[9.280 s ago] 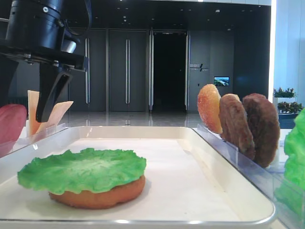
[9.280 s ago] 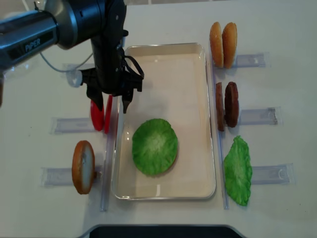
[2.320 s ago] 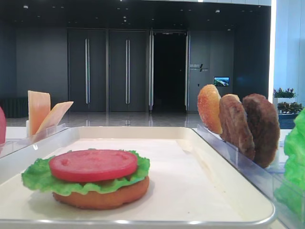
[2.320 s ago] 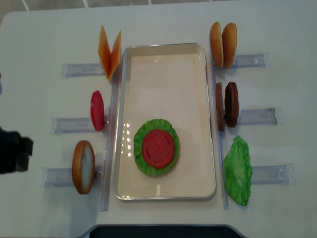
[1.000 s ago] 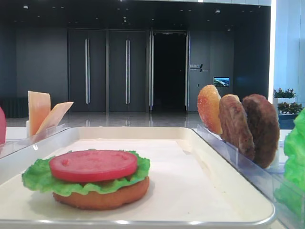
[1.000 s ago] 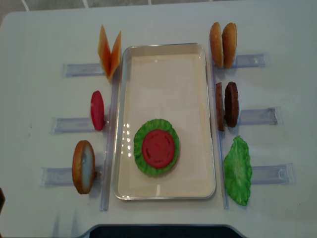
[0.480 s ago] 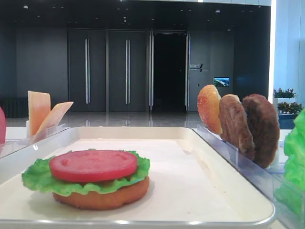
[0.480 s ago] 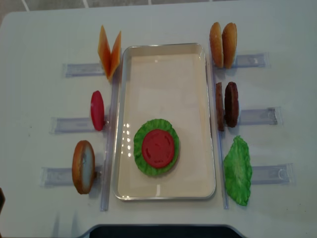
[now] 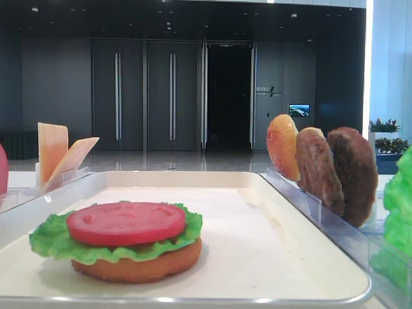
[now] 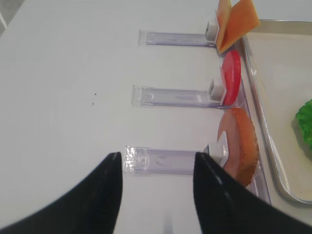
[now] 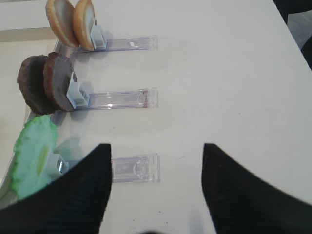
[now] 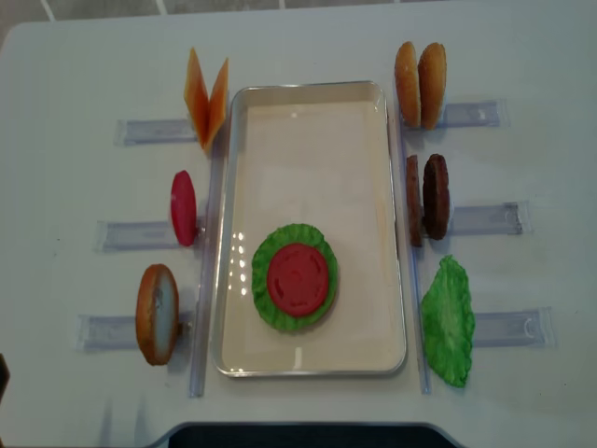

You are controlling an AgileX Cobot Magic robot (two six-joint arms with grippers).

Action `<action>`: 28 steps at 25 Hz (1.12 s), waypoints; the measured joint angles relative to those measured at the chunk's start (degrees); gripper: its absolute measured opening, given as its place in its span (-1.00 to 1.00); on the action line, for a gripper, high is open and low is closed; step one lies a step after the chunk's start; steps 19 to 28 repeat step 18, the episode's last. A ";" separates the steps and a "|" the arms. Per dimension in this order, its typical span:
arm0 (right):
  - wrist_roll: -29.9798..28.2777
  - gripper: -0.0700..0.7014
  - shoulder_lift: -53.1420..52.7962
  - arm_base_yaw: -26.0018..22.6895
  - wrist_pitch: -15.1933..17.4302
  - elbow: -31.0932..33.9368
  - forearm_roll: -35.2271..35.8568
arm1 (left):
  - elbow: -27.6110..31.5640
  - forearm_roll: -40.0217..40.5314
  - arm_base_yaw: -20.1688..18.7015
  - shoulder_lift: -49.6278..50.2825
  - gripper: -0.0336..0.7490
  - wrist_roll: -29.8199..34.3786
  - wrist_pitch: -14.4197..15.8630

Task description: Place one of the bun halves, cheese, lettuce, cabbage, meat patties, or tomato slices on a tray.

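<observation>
Three layers now sit stacked on the tray [image 12: 312, 359]: bun half [image 9: 132, 267], lettuce [image 12: 262, 280] and, newly since nine seconds back, a tomato slice [image 12: 298, 278] on top. I have both arms pulled clear; the left gripper [image 10: 157, 183] and right gripper [image 11: 156, 170] are held back from their racks, jaws apart and holding nothing. To my eye, that placement is done, and the meat patties [image 12: 428, 198] or cheese [image 12: 205, 95] come next.

In the low front view, the bun half [image 9: 135, 265] on the tray [image 9: 270, 283] is mostly hidden under lettuce [image 9: 164, 241] and a tomato slice [image 9: 125, 222]. The rack tomato [image 9: 2, 177] is cut off at the left edge; the green mass [image 9: 400, 199] at the right edge is probably lettuce.
</observation>
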 joint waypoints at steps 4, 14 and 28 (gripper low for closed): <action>0.00 0.27 0.00 0.00 0.00 0.00 0.00 | 0.00 0.00 0.00 0.00 0.03 0.00 0.00; 0.00 0.27 0.00 0.00 0.00 0.00 0.00 | 0.00 0.00 0.00 0.00 0.03 0.00 0.00; 0.00 0.27 0.00 0.00 0.00 0.00 0.00 | 0.00 0.00 0.00 0.00 0.03 0.00 0.00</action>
